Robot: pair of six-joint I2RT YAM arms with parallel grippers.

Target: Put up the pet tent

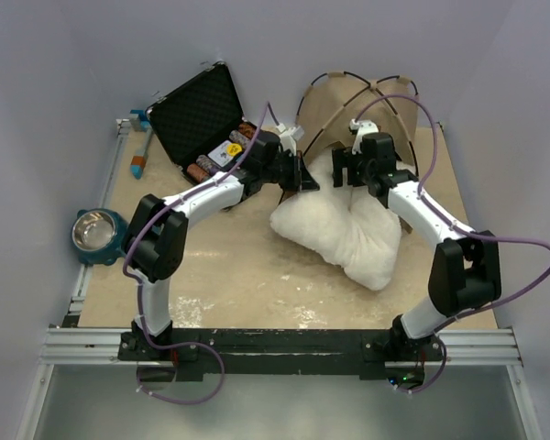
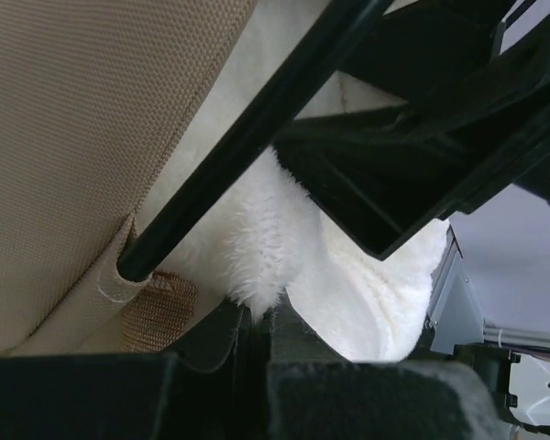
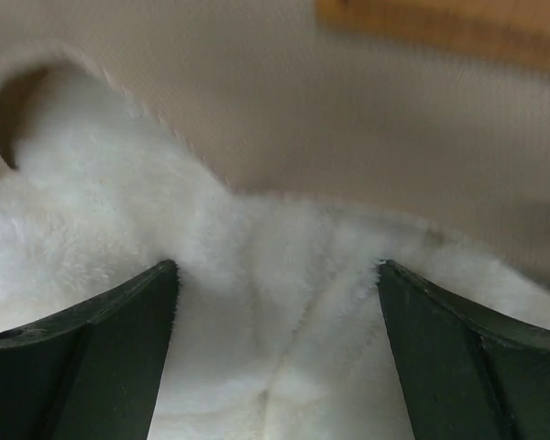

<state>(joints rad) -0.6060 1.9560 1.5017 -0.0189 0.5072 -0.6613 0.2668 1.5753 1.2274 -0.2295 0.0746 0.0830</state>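
- Left claw [image 1: 304, 181] closed, pinching the white pillow's [image 1: 344, 234] fur beside the pet tent [image 1: 348, 105].
- Right claw [image 3: 277, 270] wide open, straddling pillow.
- Open black case [image 1: 197, 115] holds chips [image 1: 206, 165].

Tan pet tent [image 1: 335, 115] stands domed, far back.

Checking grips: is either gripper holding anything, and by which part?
The left gripper pinches the white pillow by a fluffy edge tuft; the right gripper is open, holding nothing.
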